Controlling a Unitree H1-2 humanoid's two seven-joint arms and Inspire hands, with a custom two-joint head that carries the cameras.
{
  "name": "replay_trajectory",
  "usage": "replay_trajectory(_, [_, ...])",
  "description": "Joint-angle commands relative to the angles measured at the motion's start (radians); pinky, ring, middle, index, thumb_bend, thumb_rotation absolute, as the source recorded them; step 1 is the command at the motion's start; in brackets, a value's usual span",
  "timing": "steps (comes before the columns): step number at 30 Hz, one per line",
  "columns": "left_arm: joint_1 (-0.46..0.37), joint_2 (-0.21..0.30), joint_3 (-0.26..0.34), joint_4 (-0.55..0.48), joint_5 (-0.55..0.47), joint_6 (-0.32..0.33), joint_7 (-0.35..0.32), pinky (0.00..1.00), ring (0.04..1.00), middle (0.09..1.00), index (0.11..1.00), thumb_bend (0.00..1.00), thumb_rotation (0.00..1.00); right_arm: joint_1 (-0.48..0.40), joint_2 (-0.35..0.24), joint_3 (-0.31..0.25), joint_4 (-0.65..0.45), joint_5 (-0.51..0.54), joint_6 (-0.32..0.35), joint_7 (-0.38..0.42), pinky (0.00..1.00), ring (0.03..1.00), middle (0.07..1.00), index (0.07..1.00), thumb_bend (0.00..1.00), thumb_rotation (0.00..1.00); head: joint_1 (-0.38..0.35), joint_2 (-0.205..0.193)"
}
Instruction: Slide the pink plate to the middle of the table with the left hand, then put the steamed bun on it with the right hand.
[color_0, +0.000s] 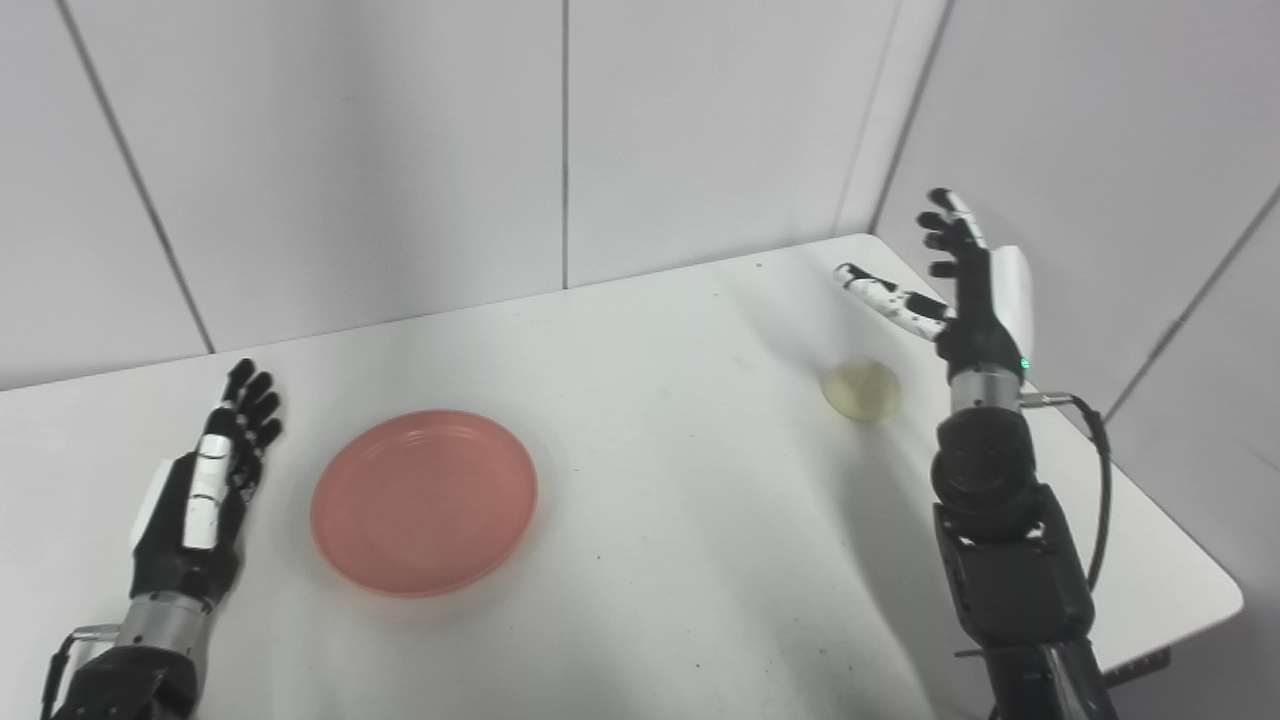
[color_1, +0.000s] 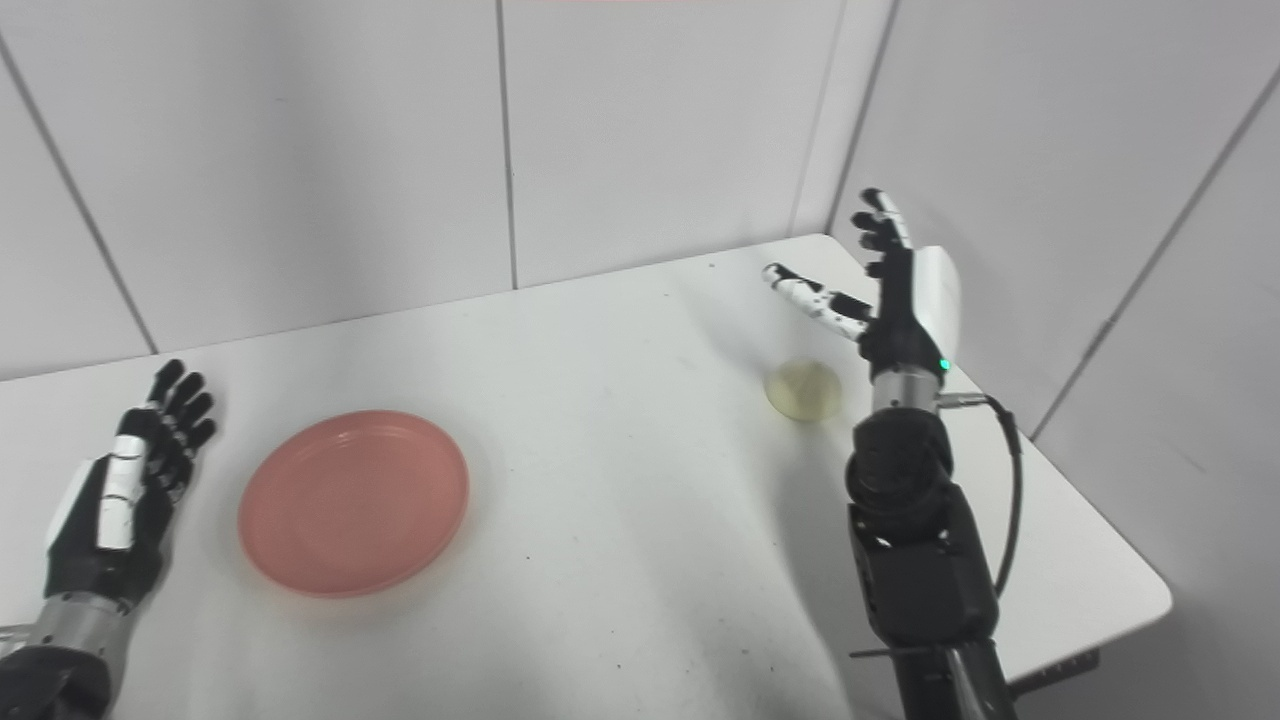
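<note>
We see the pink plate (color_0: 424, 502) lying flat on the left part of the white worktop (color_0: 660, 420). Our left hand (color_0: 205, 490) is just beside it, not touching, fingers (color_0: 255, 400) spread and holding nothing. The steamed bun (color_0: 862, 389) sits far off on the right. Our right hand (color_0: 965, 300) is raised by the bun, fingers wide apart and empty.

The pink plate (color_0: 424, 501), round, shallow and empty, lay flat on the table at about eight o'clock from its middle. The steamed bun (color_0: 862, 388), pale yellowish and domed, sat at about two o'clock.
</note>
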Motion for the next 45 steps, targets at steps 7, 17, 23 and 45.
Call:
replay_trajectory(7, [0.041,0.032,0.016,0.030,-0.015,-0.007,-0.037,1.00,1.000,1.000,1.000,0.56,1.00,-0.029,-0.054,0.029,-0.033,-0.031,0.105,0.053,0.70,0.806,0.843,0.831,0.77,0.28,-0.013,0.012])
replay_trajectory(17, [0.045,0.029,0.021,0.018,-0.007,0.006,-0.034,1.00,1.000,1.000,1.000,0.54,1.00,-0.018,-0.077,0.043,0.023,-0.104,0.126,0.166,0.77,0.859,0.889,0.877,0.94,0.22,-0.010,-0.018])
replay_trajectory(23, [0.033,0.025,0.011,0.040,-0.002,-0.002,-0.045,1.00,1.000,1.000,1.000,0.53,1.00,-0.012,-0.097,0.066,0.061,-0.080,0.119,0.187,0.80,0.894,0.918,0.933,0.99,0.27,-0.006,-0.027])
replay_trajectory(45, [0.044,0.010,0.009,0.018,0.019,0.000,-0.028,1.00,1.000,1.000,1.000,0.53,1.00,-0.032,-0.076,0.047,0.123,-0.303,0.126,0.348,0.80,0.930,0.953,0.913,0.96,0.18,0.008,-0.032])
